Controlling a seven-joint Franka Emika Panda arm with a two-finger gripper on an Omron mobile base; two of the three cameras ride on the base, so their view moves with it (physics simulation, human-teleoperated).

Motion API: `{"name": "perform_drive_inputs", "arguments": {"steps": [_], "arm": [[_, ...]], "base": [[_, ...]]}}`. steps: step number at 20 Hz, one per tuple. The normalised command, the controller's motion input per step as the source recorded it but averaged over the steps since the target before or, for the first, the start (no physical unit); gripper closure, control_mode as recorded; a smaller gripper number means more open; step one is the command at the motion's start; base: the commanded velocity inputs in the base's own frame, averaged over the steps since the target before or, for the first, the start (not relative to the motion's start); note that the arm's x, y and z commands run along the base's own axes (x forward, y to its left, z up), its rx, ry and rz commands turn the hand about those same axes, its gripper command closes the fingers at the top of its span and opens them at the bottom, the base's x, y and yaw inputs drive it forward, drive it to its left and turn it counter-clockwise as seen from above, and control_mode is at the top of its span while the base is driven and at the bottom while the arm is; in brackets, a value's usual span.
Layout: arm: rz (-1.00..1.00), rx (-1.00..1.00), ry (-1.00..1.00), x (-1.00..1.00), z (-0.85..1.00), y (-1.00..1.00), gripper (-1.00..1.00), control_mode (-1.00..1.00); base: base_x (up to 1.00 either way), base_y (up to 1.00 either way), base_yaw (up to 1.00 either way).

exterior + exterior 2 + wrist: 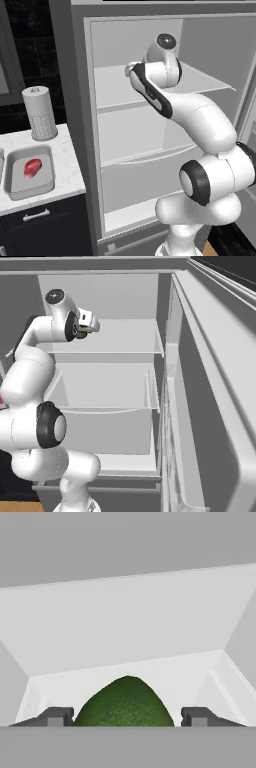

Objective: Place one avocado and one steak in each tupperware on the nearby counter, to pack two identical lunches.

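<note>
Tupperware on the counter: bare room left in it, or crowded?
The tupperware holds just a red steak at its middle; bare floor rings it, widest toward the near rim. The counter shows a bare strip between tray and fridge. Behind, a grey canister crowds the back edge.

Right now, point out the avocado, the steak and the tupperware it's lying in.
avocado (125,704), hand view, middle of its green skin.
steak (32,168), left base view, centre of the red piece.
tupperware (30,189), left base view, near rim.
</note>
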Motion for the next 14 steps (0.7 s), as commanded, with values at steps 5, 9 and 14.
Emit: {"name": "perform_drive_inputs", "arguments": {"steps": [5,9,14], "arm": [[0.00,-0.02,0.05,-0.02,-0.52,0.02,1.00,-1.00],[0.00,0.00,-0.08,-0.25,-0.01,-0.04,1.00,-1.00],[0.01,0.00,-0.40,-0.99,0.27,0.00,1.00,-1.00]], "base": [[0.00,0.00,0.00],[0.00,0.00,0.00],[0.00,0.00,0.00]]}}
